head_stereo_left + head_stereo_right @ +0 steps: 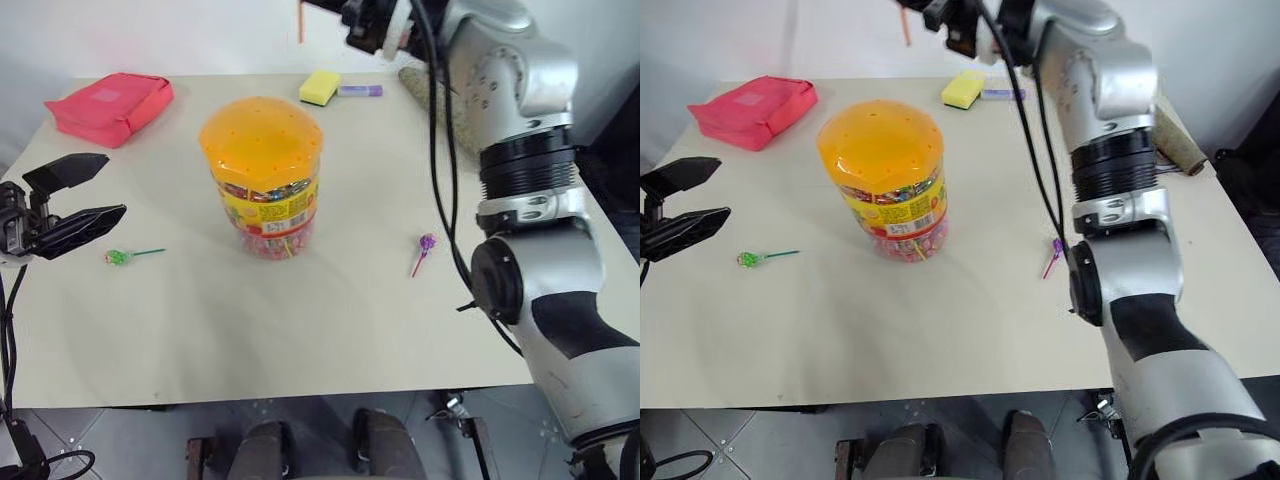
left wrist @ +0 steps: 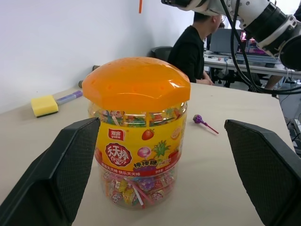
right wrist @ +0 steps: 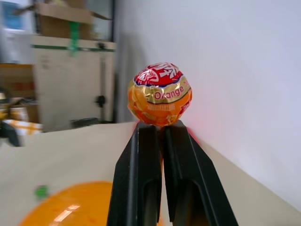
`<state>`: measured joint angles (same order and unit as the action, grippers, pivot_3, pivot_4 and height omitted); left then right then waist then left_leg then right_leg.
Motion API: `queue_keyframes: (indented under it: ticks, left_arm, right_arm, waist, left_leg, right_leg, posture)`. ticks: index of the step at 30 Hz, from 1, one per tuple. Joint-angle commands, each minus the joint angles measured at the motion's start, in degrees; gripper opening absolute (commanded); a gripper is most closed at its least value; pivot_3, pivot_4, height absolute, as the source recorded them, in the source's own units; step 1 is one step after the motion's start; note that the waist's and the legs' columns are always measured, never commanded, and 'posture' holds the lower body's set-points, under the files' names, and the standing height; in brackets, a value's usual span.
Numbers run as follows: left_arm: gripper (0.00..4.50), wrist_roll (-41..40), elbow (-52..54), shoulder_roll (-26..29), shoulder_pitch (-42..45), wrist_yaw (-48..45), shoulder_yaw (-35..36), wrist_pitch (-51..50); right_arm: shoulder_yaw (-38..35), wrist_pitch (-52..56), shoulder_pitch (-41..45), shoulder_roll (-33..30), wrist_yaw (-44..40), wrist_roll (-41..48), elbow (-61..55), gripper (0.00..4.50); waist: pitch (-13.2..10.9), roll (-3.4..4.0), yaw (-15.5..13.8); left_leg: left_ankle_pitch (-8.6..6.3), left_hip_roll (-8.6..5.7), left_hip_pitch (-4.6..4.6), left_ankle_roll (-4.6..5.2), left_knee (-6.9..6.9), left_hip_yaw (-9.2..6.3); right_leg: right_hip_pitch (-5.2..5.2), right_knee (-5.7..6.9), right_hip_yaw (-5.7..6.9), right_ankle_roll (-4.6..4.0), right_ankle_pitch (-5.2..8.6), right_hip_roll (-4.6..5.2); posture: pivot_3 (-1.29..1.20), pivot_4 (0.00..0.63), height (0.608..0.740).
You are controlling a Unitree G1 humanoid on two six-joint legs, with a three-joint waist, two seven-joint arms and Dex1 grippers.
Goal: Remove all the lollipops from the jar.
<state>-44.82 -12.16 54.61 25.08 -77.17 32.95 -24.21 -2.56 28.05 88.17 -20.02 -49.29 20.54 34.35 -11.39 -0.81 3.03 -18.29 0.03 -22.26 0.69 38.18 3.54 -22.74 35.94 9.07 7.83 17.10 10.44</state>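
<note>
Progress — green lollipop (image 1: 119,257) at jar's (image 1: 262,180) 9 o'clock, purple lollipop (image 1: 426,243) at 3 | right gripper (image 3: 161,125) clamped on orange lollipop (image 3: 160,95) — lifted above lid | left gripper (image 1: 72,200) spread, empty | remaining: set it down

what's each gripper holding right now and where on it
The right gripper pinches the orange lollipop by its stick, just under the head. The left gripper is open, holding nothing.

Red pouch (image 1: 110,105) at table's (image 1: 300,340) far-left corner; yellow sponge (image 1: 320,87) touching purple marker (image 1: 360,91).

"Orange" on lollipop wrapper (image 3: 160,100); "yake" + Chinese chars on jar label (image 2: 136,153)
</note>
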Motion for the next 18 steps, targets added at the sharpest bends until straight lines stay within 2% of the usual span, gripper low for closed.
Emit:
queue_keyframes:
  ticks: [1,4,9,13,18]
  left_arm:
    - [4.5,-1.75,0.7,0.8,0.9,-1.05,1.5,0.36]
    - [4.5,-2.23,0.48,1.21,0.91,-1.59,1.98,-0.2]
    - [4.5,-3.27,0.76,2.98,0.07,-3.46,2.43,-2.72]
    - [4.5,-2.88,-0.28,3.85,0.52,-4.31,1.93,-2.91]
    - [4.5,-2.11,-1.33,3.8,1.61,-4.99,-0.15,-3.26]
  right_arm:
    - [1.15,5.09,-3.52,-5.15,-1.1,-1.33,-7.16,0.01]
    - [4.35,13.56,-11.0,-13.12,-3.02,-3.24,-13.98,0.01]
    - [7.11,28.29,-28.14,-28.63,-5.13,-3.59,-28.38,0.01]
    - [4.45,35.92,-40.76,-34.65,-2.36,-3.1,-34.11,0.01]
    - [1.07,37.71,-51.18,-35.46,1.24,-3.48,-33.91,0.01]
  waist:
    - [0.01,-0.03,-0.01]
    - [0.02,-0.03,-0.06]
    - [0.0,-0.02,-0.81]
    - [0.0,0.0,-0.94]
    - [0.0,0.0,-1.48]
  left_leg:
    - [0.0,0.0,-0.01,0.0,0.0,-0.02]
    - [0.0,0.01,-0.01,0.0,0.0,0.0]
    - [-0.01,0.0,-0.07,0.01,-0.02,0.02]
    - [-0.01,0.04,-0.04,0.01,-0.04,0.21]
    - [0.0,0.07,-0.01,0.0,0.03,0.27]
  right_leg:
    - [0.0,0.0,0.0,0.0,0.0,0.0]
    - [0.0,0.0,0.01,0.0,0.0,0.0]
    - [-0.01,-0.12,0.03,0.0,0.0,0.0]
    - [-0.01,-0.25,0.01,0.0,0.0,-0.02]
    - [0.01,-0.26,-0.01,0.0,0.0,-0.02]
  posture:
    - [0.0,0.15,0.74]
    - [0.0,0.15,0.74]
    - [0.0,0.15,0.74]
    - [0.0,0.15,0.74]
    - [0.0,0.15,0.74]
